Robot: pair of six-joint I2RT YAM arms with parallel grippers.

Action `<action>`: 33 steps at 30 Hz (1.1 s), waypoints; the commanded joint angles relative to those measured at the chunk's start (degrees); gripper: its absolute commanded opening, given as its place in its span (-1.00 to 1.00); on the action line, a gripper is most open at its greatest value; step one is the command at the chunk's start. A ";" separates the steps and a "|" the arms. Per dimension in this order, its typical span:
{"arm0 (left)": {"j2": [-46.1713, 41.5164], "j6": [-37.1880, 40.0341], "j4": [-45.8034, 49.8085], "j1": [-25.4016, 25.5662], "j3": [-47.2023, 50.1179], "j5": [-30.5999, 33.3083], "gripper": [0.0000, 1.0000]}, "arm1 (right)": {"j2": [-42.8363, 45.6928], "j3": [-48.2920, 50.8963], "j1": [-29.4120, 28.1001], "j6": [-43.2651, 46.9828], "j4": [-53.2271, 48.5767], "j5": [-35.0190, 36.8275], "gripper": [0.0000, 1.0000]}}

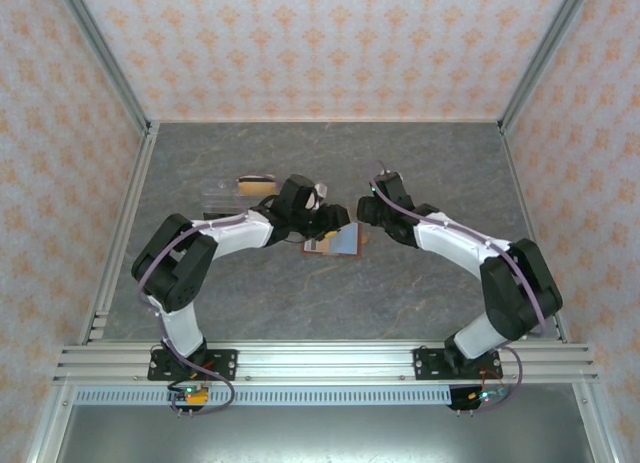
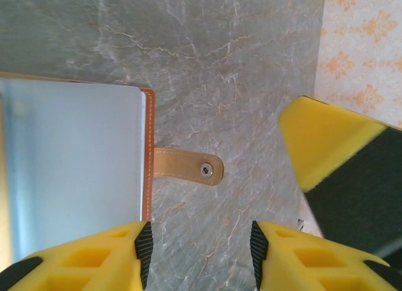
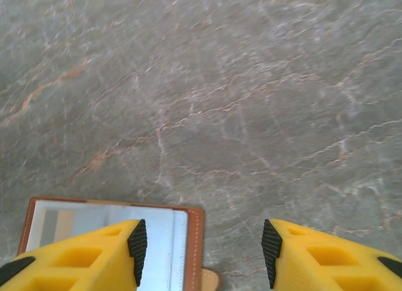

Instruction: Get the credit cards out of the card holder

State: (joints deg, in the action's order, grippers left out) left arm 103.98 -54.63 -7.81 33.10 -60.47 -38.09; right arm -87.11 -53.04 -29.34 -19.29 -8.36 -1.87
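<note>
The card holder (image 1: 336, 243) lies open on the table between both arms, blue-grey inside up, edged in red-brown. My left gripper (image 1: 338, 219) hovers over its far edge, open and holding nothing. In the left wrist view the holder's inside (image 2: 75, 159) and its tan snap strap (image 2: 188, 167) lie just ahead of the open left gripper (image 2: 200, 253). My right gripper (image 1: 363, 213) is open beside the holder's right corner (image 3: 125, 219), with the holder's right edge and some table between its fingers (image 3: 137, 244). A tan-gold card with a dark stripe (image 1: 258, 186) and a greyish card (image 1: 222, 196) lie loose at the back left.
The grey marbled table (image 1: 330, 293) is ringed by aluminium rails and patterned walls. One yellow finger of the right gripper (image 2: 326, 146) reaches into the left wrist view, close to the left gripper. Open table lies in front of the holder and to the right.
</note>
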 commanded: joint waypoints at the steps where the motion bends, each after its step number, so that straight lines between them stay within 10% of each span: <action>1: 2.69 1.47 4.00 0.90 -2.51 1.76 0.05 | 2.79 1.28 1.13 -3.10 3.21 3.02 0.08; 21: -5.23 7.33 16.20 -1.43 -2.52 9.08 0.51 | 1.21 -0.05 1.03 -0.54 5.93 -10.33 0.08; 33: -14.07 5.93 22.54 -9.86 6.67 17.05 0.70 | -13.55 -15.38 -9.72 6.67 -8.75 -5.87 0.06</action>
State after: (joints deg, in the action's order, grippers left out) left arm 92.12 -49.41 11.03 23.57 -54.59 -24.73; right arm -97.45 -64.77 -38.06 -14.87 -10.59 -10.33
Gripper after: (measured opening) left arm 0.845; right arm 0.531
